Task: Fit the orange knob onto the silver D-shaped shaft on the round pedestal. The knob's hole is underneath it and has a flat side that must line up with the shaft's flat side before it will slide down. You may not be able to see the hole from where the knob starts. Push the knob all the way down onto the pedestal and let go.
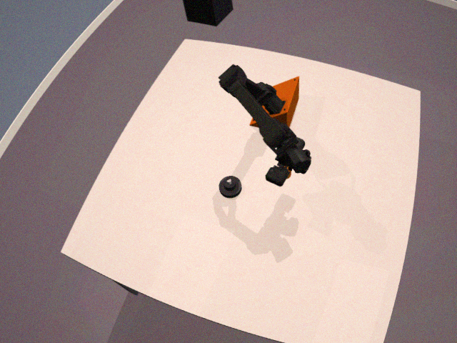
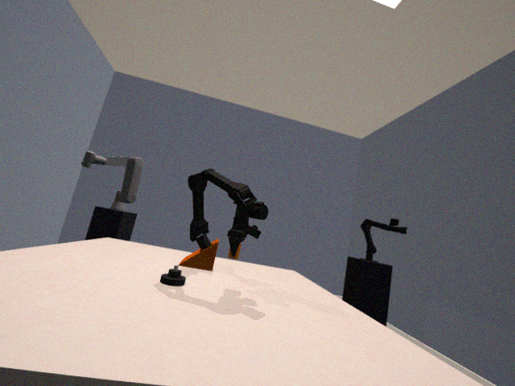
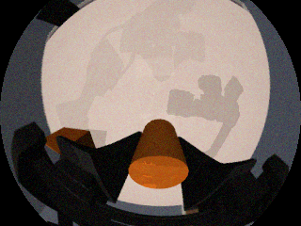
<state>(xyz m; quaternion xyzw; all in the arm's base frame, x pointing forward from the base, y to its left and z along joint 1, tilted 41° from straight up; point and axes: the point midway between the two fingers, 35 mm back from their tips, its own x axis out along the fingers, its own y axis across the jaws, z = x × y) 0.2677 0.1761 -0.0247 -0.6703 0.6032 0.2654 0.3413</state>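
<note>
Black pedestal (image 1: 235, 191) stands on pale tabletop (image 1: 155, 206)
</note>
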